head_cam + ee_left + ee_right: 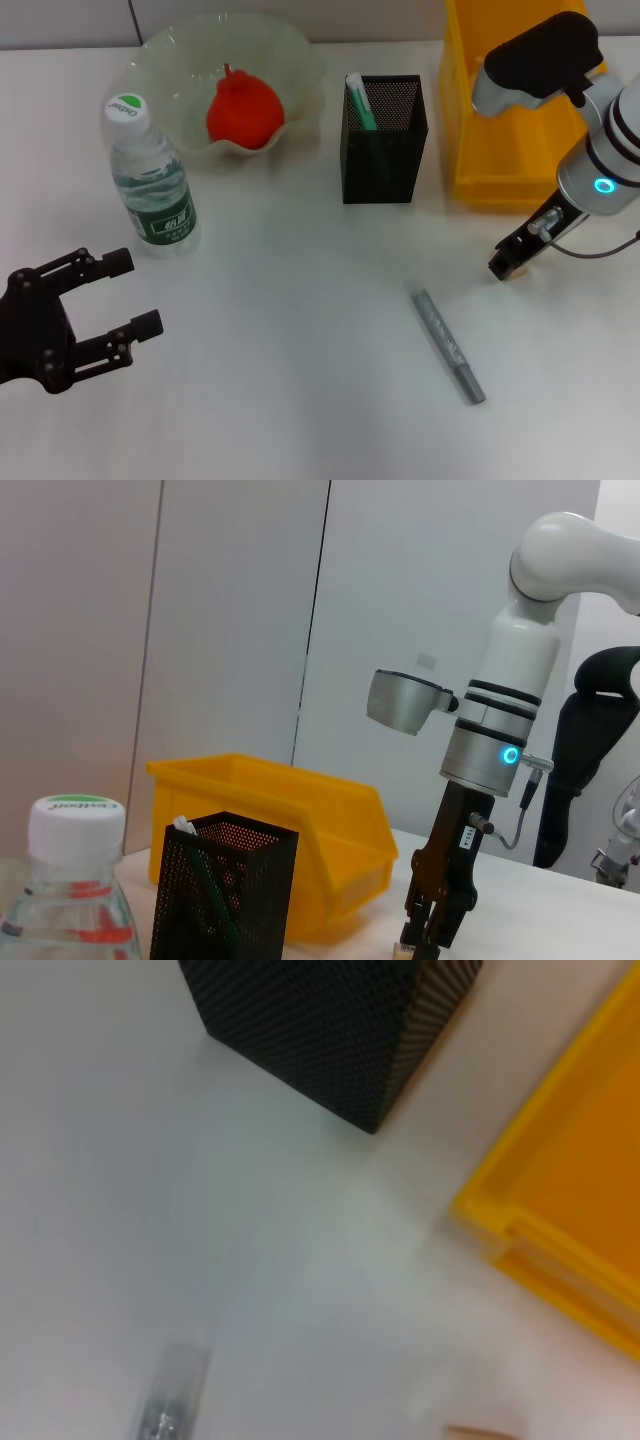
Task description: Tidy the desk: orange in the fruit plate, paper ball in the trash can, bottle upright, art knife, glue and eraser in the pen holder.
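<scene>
The orange [243, 110] lies in the fruit plate [290, 50] at the back left. The bottle [150, 185] stands upright in front of it. The glue [360, 100] stands in the pen holder [385, 160]. The art knife [448, 345] lies flat on the table, right of centre. My right gripper [503, 265] is down at the table in front of the trash can [500, 140]. In the left wrist view the eraser [402, 950] lies at the tip of the right gripper [430, 935]. My left gripper [135, 292] is open and empty at the near left. The paper ball is out of view.
The right wrist view shows the pen holder [330, 1030], the trash can's corner [570, 1210], the art knife's end [170, 1400] and the eraser [480, 1432] at the picture's edge. Bare white table lies between the two grippers.
</scene>
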`<act>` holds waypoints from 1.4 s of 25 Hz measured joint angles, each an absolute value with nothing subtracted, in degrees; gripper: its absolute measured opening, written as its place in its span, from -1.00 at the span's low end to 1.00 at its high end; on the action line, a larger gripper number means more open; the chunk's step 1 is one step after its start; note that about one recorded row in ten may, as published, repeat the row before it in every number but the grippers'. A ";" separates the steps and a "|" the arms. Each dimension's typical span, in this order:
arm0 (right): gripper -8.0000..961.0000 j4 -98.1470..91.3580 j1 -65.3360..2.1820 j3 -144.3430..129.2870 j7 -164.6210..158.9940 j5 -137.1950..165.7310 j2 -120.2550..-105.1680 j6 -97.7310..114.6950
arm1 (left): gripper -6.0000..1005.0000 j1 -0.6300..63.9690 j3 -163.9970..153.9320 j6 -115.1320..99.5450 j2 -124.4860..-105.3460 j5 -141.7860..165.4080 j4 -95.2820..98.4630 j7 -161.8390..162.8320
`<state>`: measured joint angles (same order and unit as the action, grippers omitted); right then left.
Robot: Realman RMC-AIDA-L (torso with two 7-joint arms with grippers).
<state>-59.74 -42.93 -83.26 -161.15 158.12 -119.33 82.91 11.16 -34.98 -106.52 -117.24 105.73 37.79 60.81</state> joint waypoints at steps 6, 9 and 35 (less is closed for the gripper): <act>-0.05 -59.67 -42.83 -82.78 -161.14 158.32 -119.28 82.77 | 0.53 11.16 -35.03 -106.51 -117.24 105.73 37.79 60.81; -0.26 -61.47 -42.47 -82.73 -161.03 158.27 -119.27 83.59 | 0.53 11.16 -34.93 -106.52 -117.24 105.73 37.79 60.81; -0.48 -87.19 -37.96 -86.26 -158.81 155.64 -119.44 72.52 | 0.53 11.46 -34.71 -106.50 -117.25 105.73 37.79 60.34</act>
<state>-87.19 -37.96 -86.26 -158.81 155.64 -119.44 72.52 11.46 -34.71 -106.50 -117.25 105.73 37.79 60.34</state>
